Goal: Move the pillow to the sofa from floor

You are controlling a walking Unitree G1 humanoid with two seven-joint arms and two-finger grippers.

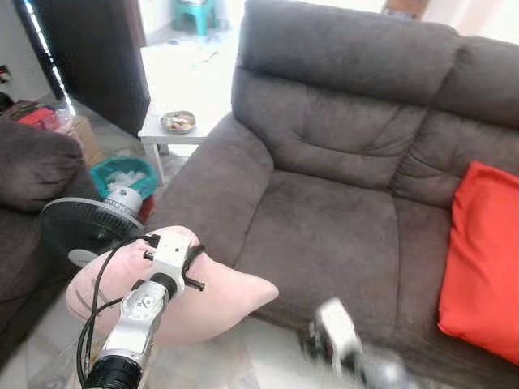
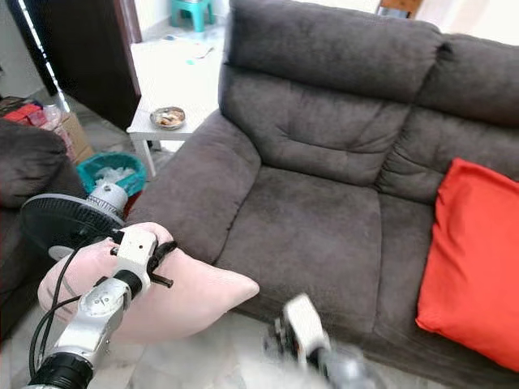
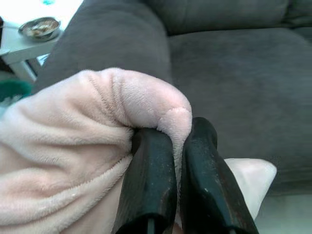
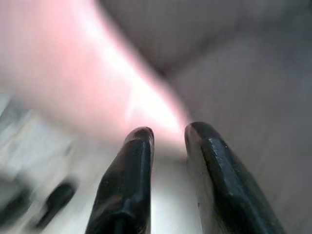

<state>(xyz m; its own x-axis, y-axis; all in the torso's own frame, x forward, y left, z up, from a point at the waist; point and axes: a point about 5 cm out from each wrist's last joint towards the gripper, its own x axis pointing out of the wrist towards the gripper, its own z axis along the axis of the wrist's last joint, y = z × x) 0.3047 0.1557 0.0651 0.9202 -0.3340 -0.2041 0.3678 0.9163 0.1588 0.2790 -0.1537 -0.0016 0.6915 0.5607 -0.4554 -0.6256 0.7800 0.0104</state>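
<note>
While the pink pillow [image 1: 186, 296] is held off the floor beside the dark grey sofa [image 1: 340, 203], a fold of its plush edge is pinched between the closed fingers [image 3: 151, 180] of the left gripper [image 3: 178, 146]. The pillow is seen just in front of the sofa's left armrest [image 1: 215, 190], with one corner pointing toward the seat front, and none of it lies on the seat cushion. The right gripper [image 4: 168, 134] is seen low in front of the sofa seat, blurred in the head views; its fingers [image 4: 131, 170] are parted by a narrow gap with nothing between them, and the pillow's pink corner is seen beyond their tips, apart from them. An orange-red cushion [image 1: 482, 259] is propped on the right part of the sofa seat against the backrest. A black fan [image 1: 85, 227] stands behind the pillow, near another dark sofa arm [image 1: 32, 166]. A teal basket [image 1: 126, 174] is placed beyond the fan, and a small metal bowl [image 1: 178, 121] is set on the white surface [image 1: 174, 73] next to the sofa's armrest.
</note>
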